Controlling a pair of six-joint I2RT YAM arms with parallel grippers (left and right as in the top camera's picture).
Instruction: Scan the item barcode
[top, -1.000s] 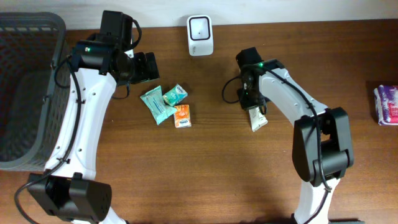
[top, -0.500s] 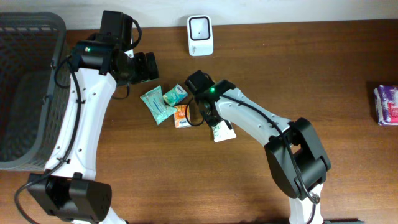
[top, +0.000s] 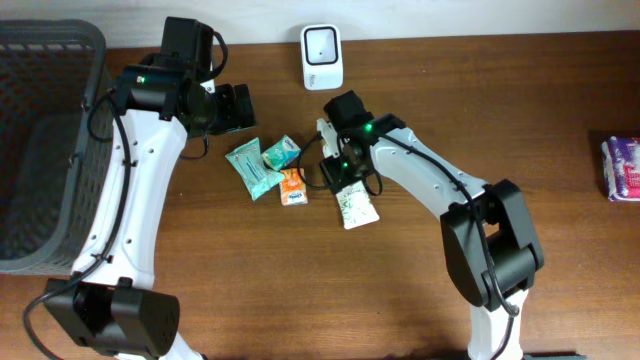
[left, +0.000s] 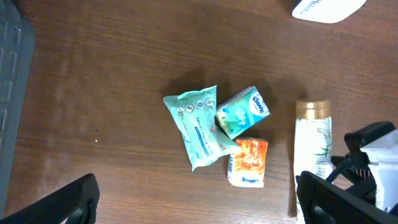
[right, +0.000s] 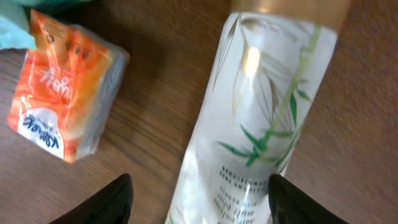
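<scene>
Overhead: right gripper swung the white bamboo-print plastic tube in from the right; the tube now lies just below its fingertips.
Left wrist: left gripper spread wide, empty.
Right wrist: fingers just parted, straddling the tube without gripping it. Released, probably not yet scanned.

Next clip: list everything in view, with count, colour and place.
basket: 1, grey, table's left edge
scanner: 1, white, back centre
wipes pack: 1, teal, left of centre
Kleenex pack: 1, teal, against the wipes pack
orange tissue pack: 1, orange, in front of the Kleenex pack
tube: 1, white, green leaf print, gold cap, lying flat beside the orange tissue pack
purple pack: 1, purple and white, right edge
table: 1, brown wood
left gripper: 1, black, open, empty
right gripper: 1, black, open, over the tube
</scene>
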